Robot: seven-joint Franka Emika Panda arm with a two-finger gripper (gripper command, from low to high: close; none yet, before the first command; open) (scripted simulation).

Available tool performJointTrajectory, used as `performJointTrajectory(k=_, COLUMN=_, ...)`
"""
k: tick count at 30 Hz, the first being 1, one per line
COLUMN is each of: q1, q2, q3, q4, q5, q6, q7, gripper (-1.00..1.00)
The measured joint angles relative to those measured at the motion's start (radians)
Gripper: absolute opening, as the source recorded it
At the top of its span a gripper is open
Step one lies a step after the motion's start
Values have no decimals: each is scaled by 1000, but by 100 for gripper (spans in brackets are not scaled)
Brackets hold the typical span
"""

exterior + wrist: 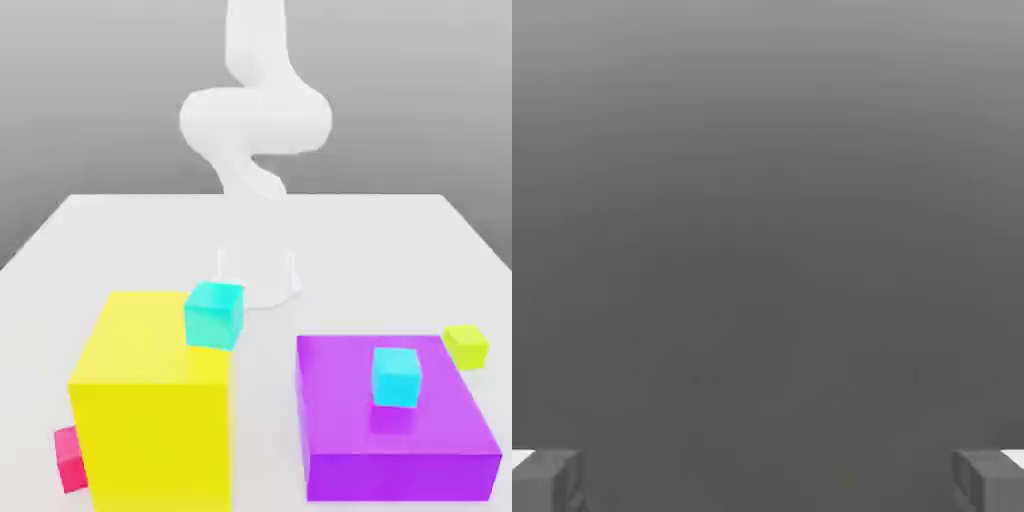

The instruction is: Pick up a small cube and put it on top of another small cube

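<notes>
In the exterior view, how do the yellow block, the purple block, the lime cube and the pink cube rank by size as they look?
1. yellow block, tallest and bulkiest
2. purple block, wide but low
3. lime cube and pink cube: both small and alike; the pink one is partly hidden and nearer the camera, so I won't rank them.

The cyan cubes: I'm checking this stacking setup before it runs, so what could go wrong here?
1. One cyan cube sits at the yellow block's corner edge; a nudge could tip it off.
2. The open gripper might hit the yellow block while descending.
3. The other cyan cube on the purple block offers a small landing spot.
</notes>
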Motion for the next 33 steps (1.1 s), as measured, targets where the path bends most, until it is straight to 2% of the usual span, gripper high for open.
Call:
performJointTrajectory(k=10, q1=274, q2=306, q3=74, q4=-146, q5=67, q6=176, q7=-289, gripper=0)
performJointTrajectory(k=19, q1=465, q2=575, q3=201, q4=-276, q5=71, q6=334, q7=-504, gripper=0)
performJointTrajectory(k=23, q1=552, q2=698, q3=262, q4=-335, q5=13, q6=406, q7=-557, gripper=0)
performJointTrajectory(k=26, q1=616, q2=793, q3=279, q4=-376, q5=-76, q6=458, q7=-563, gripper=0)
performJointTrajectory(k=32, q1=726, q2=1007, q3=142, q4=-351, q5=-255, q6=618, q7=-452, gripper=0)
performJointTrajectory(k=33, q1=744, q2=1037, q3=120, q4=-344, q5=-273, q6=643, q7=-438, gripper=-100)
